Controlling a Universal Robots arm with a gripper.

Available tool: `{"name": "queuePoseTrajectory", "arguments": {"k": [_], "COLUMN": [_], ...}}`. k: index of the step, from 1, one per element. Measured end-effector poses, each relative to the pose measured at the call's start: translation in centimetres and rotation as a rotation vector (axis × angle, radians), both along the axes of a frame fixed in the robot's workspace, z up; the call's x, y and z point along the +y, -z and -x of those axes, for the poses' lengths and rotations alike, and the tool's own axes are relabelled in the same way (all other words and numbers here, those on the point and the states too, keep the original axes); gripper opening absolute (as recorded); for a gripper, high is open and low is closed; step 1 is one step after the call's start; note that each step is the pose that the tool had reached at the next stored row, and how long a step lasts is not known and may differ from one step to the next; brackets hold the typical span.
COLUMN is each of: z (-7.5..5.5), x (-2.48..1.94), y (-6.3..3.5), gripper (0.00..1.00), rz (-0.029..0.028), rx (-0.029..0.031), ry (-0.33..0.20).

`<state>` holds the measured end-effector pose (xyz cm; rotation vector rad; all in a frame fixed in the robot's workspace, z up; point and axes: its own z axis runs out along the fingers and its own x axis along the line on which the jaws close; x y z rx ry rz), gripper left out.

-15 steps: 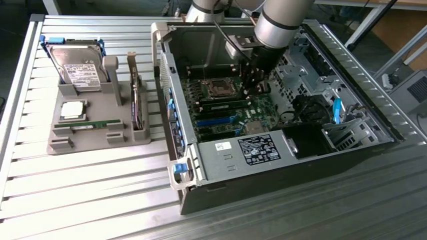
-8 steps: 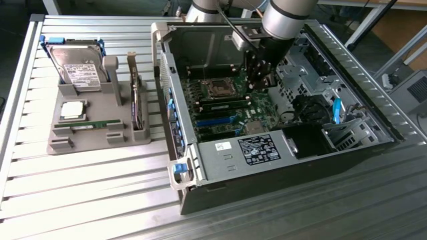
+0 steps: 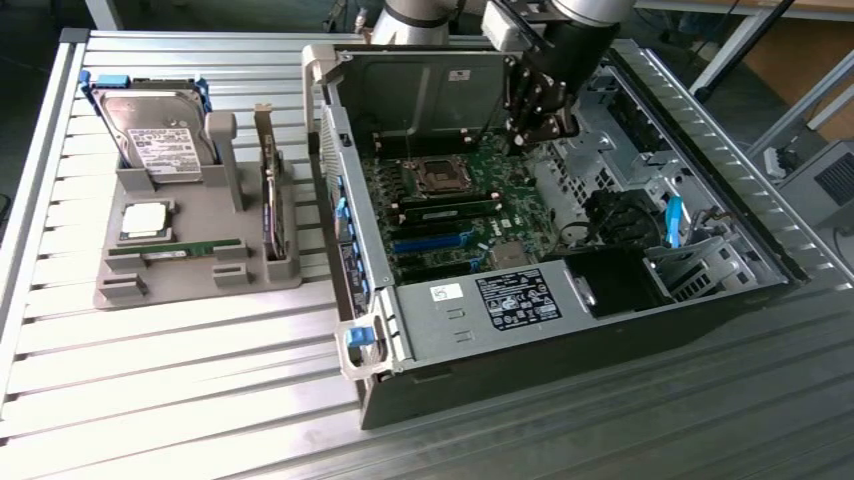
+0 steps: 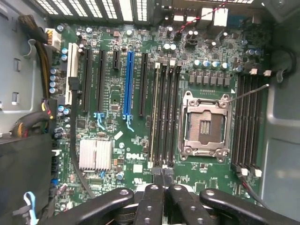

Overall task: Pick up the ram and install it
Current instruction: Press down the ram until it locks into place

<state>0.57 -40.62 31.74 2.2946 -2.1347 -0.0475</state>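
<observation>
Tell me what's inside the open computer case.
A motherboard with an empty CPU socket, black memory slots, a labelled power supply, and the shut claw above the board. The power supply covers whatever lies under it.

Looks like a robotics lab / PC-assembly test bench. Ribbed aluminium-profile worktable (image 3: 160,390), w/ an opened desktop PC case (image 3: 561,340) lying on it, motherboard (image 4: 154,93) exposed right under the gripper (image 3: 545,128). Off to the side of the arm, a grey parts fixture (image 3: 187,270) holds a hard drive (image 3: 154,135) and other components. Table legs and floor behind.
</observation>
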Motion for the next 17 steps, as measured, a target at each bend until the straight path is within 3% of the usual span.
{"name": "queuePoseTrajectory", "arguments": {"k": [15,17], "z": [-0.07,-0.08], "x": [0.01,0.01], "y": [-0.24,-0.25], "gripper": [0.09,0.09], "rz": [0.0001,0.0002], "rx": [0.0001,0.0001], "ry": [0.001,0.028]}}
